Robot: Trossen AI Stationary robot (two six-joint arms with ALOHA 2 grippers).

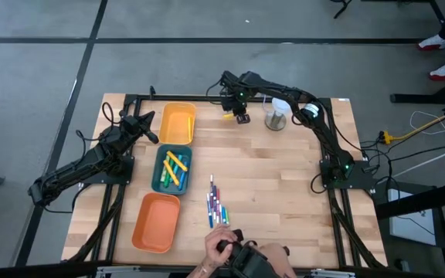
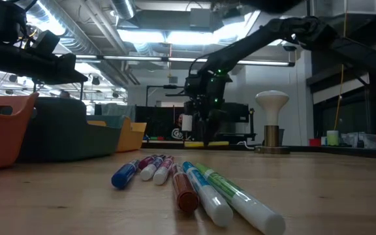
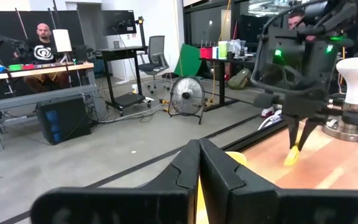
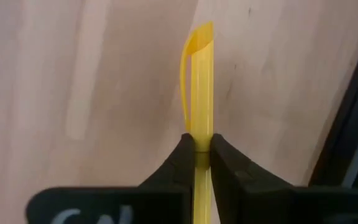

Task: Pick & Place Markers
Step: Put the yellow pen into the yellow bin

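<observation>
no writing can be read on any marker or tray.

taking the teal tray as the landmark: it sits mid-left on the table and holds several markers, yellow and green with a touch of red. the yellow tray lies just beyond it toward the table's far edge, and the orange tray just on its near side; a yellow marker lies inside the yellow tray, and nothing shows inside the orange one. a loose row of markers, blue, purple, red, light blue and green, lies on the wood to the right of the teal tray, near the front edge. in the low view these same markers lie side by side with caps pointing at the camera. a person's hand is at the front edge, just below that row.

the right gripper is at the far side of the table, right of the yellow tray, its jaws pinched tight on a yellow marker that sticks out past the fingertips over the wood. a white-topped stand is just to its right.

the left gripper hangs left of the yellow tray, beyond the teal tray's far corner, jaws fully together with nothing between them.
</observation>
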